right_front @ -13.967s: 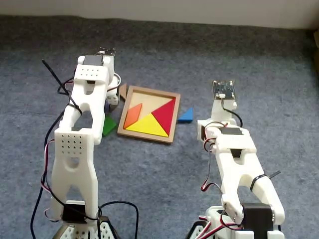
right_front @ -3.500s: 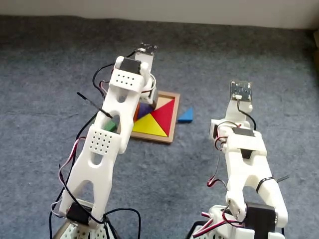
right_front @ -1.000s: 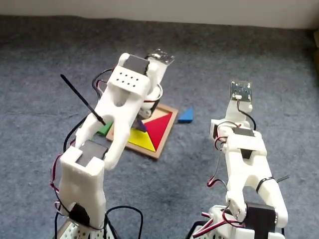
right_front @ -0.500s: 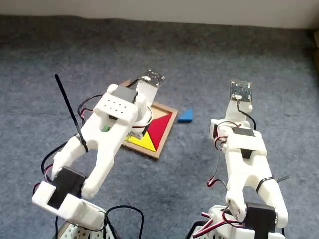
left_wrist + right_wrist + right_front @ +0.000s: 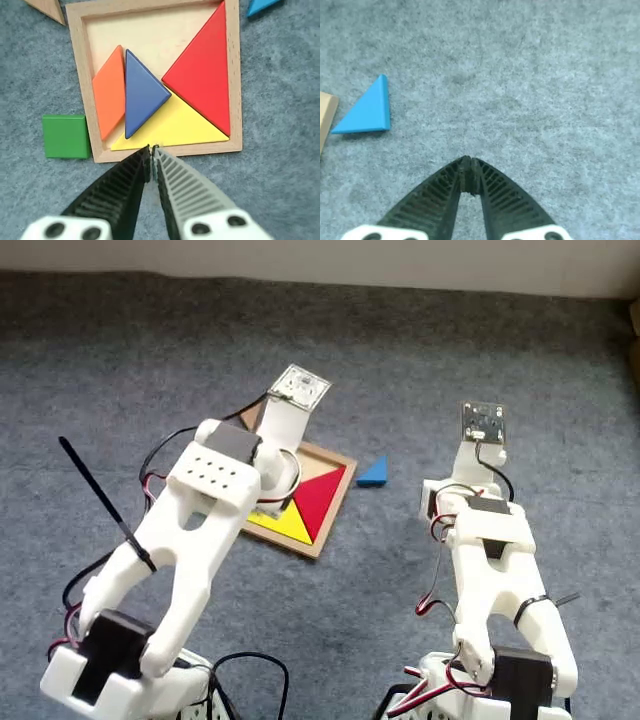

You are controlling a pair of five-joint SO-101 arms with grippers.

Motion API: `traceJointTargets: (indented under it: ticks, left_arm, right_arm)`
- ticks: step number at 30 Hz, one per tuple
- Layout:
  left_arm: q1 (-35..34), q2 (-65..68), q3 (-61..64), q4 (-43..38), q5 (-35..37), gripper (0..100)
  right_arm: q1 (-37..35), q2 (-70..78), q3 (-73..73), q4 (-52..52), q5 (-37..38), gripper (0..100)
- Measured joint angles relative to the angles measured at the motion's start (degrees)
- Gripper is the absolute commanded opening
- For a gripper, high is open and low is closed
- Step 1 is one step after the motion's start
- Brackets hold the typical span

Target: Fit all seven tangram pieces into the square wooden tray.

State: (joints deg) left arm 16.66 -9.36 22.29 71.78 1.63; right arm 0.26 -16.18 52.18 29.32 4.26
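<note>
Square wooden tray (image 5: 337, 500) just left of the middle of the high view, on grey carpet (image 5: 500, 360). Inside it, close together: red triangle (image 5: 205, 85), yellow triangle (image 5: 175, 127), dark blue triangle (image 5: 142, 92) and orange slanted piece (image 5: 110, 92). Green square (image 5: 64, 136) outside, just beside the tray's wall. Light blue triangle (image 5: 373, 473) to the right of the tray, near it. Wood-coloured triangle (image 5: 249, 419) by the tray's upper left corner. Left gripper (image 5: 150, 149) over the tray's rim, fingers pressed together, holding nothing. Right gripper (image 5: 469, 162) over bare carpet, fingers closed too, empty.
</note>
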Motion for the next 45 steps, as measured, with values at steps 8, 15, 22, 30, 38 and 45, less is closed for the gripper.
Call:
traceJointTargets:
  ticks: [8,15,22,30,38,45]
  left_arm:
    - [-3.8,0.0,7.2,-9.7,-3.6,18]
    - [-7.3,9.8,5.9,-10.3,0.4,21]
    - [-10.0,19.2,-2.8,-6.8,4.4,21]
    - [-7.6,22.4,-7.2,-4.4,4.4,21]
    - [0.3,22.5,-7.3,-4.4,4.4,21]
    - [3.2,22.8,-10.6,-4.7,4.5,21]
  right_arm:
    - [0.0,0.0,0.0,0.0,0.0,1.0]
    - [0.0,0.0,0.0,0.0,0.0,1.0]
    - [0.0,0.0,0.0,0.0,0.0,1.0]
    - [0.0,0.0,0.0,0.0,0.0,1.0]
    - [0.0,0.0,0.0,0.0,0.0,1.0]
    - [0.0,0.0,0.0,0.0,0.0,1.0]
